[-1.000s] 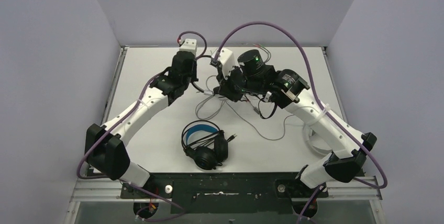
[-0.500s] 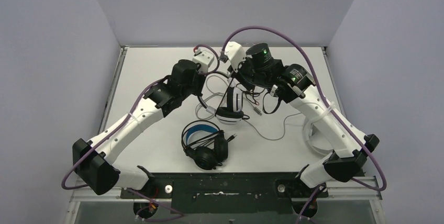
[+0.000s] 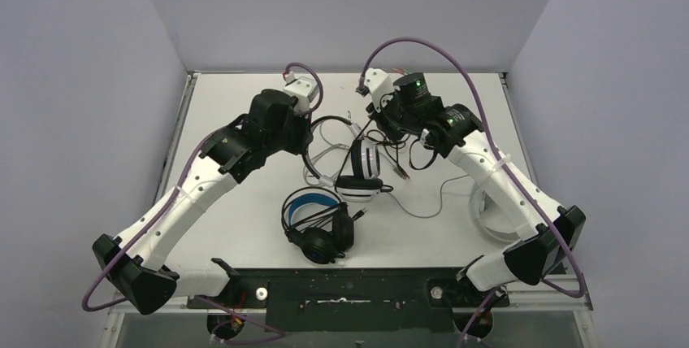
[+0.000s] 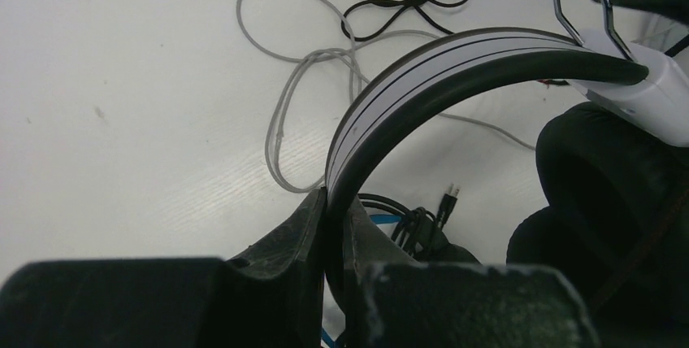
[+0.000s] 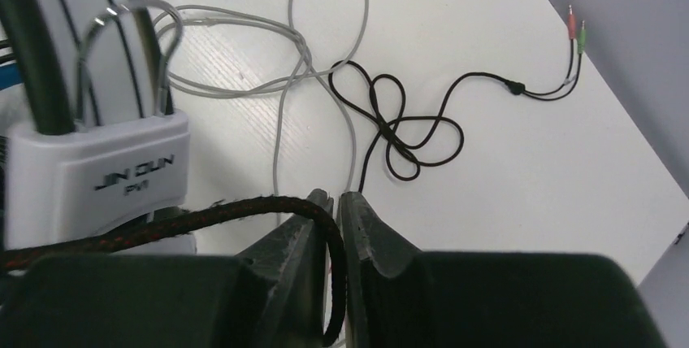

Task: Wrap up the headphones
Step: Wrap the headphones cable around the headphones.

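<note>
Left arm (image 3: 187,193) rearward; pale headset (image 3: 479,216) half-hidden

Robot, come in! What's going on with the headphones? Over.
Left jaws shut on white headphones' band. Right jaws shut on a braided cord. Grey cord and black cord lie tangled on the table close by.
</note>
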### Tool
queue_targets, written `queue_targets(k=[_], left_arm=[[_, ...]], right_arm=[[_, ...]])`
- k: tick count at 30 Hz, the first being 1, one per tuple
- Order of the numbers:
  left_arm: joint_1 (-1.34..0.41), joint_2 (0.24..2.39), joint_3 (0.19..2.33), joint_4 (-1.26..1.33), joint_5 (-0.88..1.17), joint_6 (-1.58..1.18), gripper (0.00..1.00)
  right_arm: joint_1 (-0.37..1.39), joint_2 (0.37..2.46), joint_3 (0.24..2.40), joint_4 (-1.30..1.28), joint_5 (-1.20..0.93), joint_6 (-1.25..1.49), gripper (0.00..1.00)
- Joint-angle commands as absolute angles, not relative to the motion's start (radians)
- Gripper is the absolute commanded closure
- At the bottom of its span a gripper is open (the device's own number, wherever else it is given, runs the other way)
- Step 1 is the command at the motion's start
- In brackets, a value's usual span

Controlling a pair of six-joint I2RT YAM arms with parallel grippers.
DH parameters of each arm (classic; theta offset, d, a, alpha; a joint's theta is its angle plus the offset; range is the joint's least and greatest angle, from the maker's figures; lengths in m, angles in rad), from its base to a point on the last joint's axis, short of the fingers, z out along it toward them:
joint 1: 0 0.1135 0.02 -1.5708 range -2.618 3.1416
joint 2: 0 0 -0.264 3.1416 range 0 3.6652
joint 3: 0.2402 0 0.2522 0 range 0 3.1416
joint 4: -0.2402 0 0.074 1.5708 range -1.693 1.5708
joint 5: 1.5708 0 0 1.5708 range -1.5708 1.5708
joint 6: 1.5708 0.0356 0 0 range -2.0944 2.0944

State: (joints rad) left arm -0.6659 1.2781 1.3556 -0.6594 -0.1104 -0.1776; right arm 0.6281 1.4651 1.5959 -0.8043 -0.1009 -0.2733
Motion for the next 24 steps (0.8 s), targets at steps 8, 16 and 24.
queue_targets(k=[8,16,24], left_arm=[[-0.498,1.208,1.495,-0.708,0.228,-0.554,1.00],[-0.440,1.203,1.534,-0.664,0.356,-0.739,1.00],[-0.410,1.201,1.580,-0.629,0.359,-0.891,1.00]], right_arm=[[0.510,1.315,1.278,-0.374,-0.304,-0.060,0.83],[0.488,1.407,1.146,-0.017,-0.483,0.172,0.57],[0.492,1.564,1.061,0.309,-0.558,0.306,0.28]])
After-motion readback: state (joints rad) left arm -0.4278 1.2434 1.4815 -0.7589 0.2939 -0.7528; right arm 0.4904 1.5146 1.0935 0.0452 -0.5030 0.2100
